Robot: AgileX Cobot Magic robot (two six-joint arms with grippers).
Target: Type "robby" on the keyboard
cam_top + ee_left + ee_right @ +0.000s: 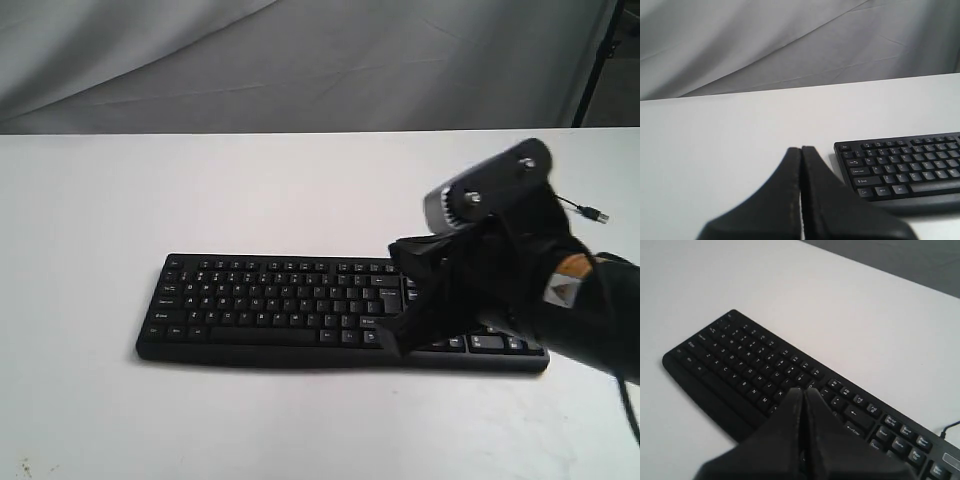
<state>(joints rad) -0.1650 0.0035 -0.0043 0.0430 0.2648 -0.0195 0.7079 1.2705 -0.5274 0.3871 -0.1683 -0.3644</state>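
Note:
The wide black keyboard (270, 305) with white-lettered keys lies flat on the white table (300, 190). My right gripper (384, 338) is shut with nothing in it and points mostly forward, tilted slightly down, over the right end of the letter keys, near the front rows. In the right wrist view its tips (803, 390) are well above the keyboard (735, 365); they do not touch a key. My left gripper (801, 148) is shut and empty, held off the left end of the keyboard (905, 167). It does not show in the exterior view.
A thin black USB cable (585, 210) trails over the table behind the right arm, its plug lying loose. Grey cloth (300, 60) hangs behind the far table edge. Bare white table surrounds the keyboard on all sides.

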